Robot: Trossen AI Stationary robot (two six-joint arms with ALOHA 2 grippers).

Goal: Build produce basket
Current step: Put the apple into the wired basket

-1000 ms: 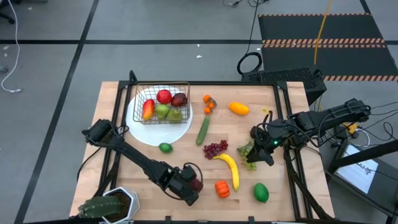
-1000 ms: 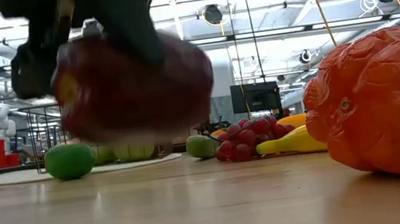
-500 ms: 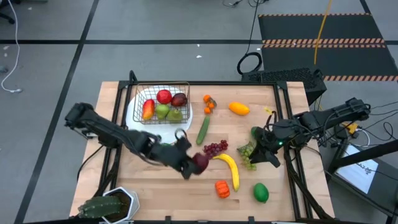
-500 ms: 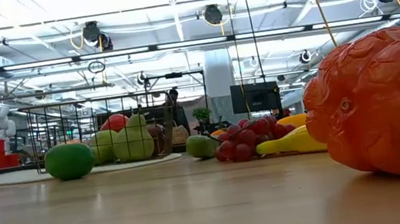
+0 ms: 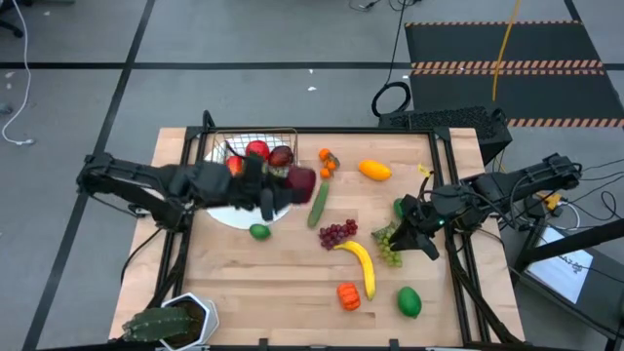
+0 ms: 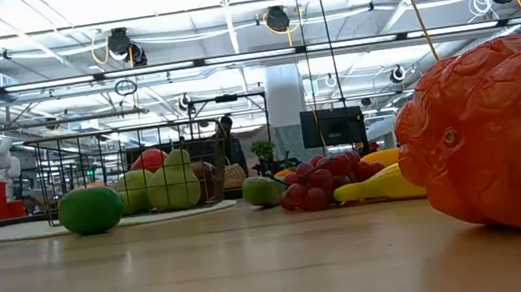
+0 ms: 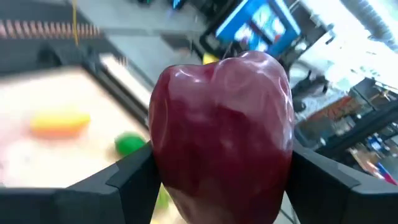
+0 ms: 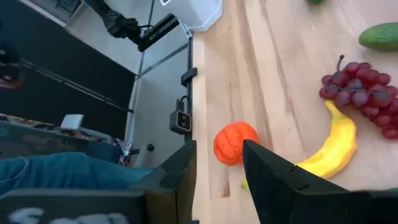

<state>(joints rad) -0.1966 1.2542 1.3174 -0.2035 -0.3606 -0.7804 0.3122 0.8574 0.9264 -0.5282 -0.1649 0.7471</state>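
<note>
Dark red apple point(image 7: 221, 134) gripped in left hand point(image 5: 278, 185).
Held beside the wire basket point(image 5: 255, 156) of produce; right hand point(image 5: 408, 234) over green grapes point(image 5: 387, 239) on worktop point(image 5: 292, 283), grip state unclear.

The left arm stretches from the left edge of the surface across to the right, raised above it. Its left tool point(image 5: 291, 185) is closed on a dark red apple point(image 7: 222, 137), one finger pressed to each side. The right arm reaches in from the right edge, elbow bent, its right tool point(image 5: 405, 234) held well above the surface with a narrow gap between its fingers point(image 8: 268, 177).
</note>
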